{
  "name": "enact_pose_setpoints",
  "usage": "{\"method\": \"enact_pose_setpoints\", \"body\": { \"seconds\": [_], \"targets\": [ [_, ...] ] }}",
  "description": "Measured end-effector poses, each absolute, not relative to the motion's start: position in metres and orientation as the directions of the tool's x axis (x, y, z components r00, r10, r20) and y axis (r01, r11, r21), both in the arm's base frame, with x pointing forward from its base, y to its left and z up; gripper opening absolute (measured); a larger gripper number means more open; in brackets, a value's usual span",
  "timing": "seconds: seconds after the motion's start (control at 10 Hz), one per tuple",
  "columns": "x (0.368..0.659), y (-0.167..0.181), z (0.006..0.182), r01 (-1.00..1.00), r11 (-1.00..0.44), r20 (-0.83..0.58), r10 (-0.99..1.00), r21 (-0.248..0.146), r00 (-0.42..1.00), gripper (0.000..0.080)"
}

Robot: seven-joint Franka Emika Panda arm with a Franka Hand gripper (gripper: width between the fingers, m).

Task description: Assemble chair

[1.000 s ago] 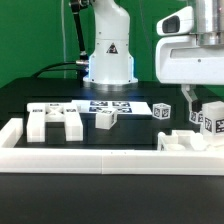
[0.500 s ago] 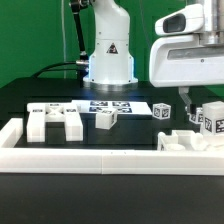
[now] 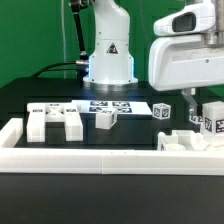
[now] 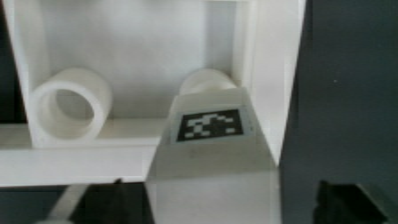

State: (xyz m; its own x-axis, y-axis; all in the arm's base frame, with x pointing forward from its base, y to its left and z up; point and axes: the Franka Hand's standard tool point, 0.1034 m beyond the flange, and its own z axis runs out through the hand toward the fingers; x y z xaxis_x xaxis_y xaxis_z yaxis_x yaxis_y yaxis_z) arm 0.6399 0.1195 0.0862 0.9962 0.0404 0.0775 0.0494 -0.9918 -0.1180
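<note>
**Gripper** – the white two-finger gripper [image 3: 200, 100] is seen low at the exterior view's right, above a cluster of matte white plastic chair parts [image 3: 182, 140]. In the wrist view a dark fingertip is glimpsed on either side of an upright white tagged post [image 4: 217, 125]. The post is not clamped; the jaws merely stand around it.

**Chair, unassembled** – the pieces are spread over the black table [image 3: 135, 130].
- The tagged post [image 3: 210, 118] is placed at the exterior view's far right, under the gripper.
- A rounded white peg-like piece [image 4: 68, 105] is seen just beside it in the wrist view, against white walls.
- A flat white slotted slab [image 3: 55, 121] is laid at the exterior view's left.
- A small white tagged block [image 3: 107, 118] is set near the middle.
- A small white tagged cube [image 3: 163, 111] is set further right.

**Surroundings** – the marker board [image 3: 95, 104] lies behind the block. A long low white border frame [image 3: 100, 152] runs along the near edge.
</note>
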Motion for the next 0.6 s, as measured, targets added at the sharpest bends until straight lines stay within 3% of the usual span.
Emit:
{"method": "enact_pose_setpoints", "body": {
  "seconds": [0.1,0.2,0.3,0.6],
  "targets": [
    [0.6399,0.1196,0.0861,0.047,-0.992,0.077,0.038,-0.118,0.996,0.0359],
    [0.6399,0.1196,0.086,0.047,-0.992,0.077,0.038,-0.118,0.996,0.0359],
    [0.6398,0.1197,0.086,0.037,-0.992,0.076,0.028,-0.119,0.997,0.0288],
    [0.6397,0.12,0.0858,-0.018,-0.992,0.069,-0.027,-0.124,0.997,0.0288]
  ]
}}
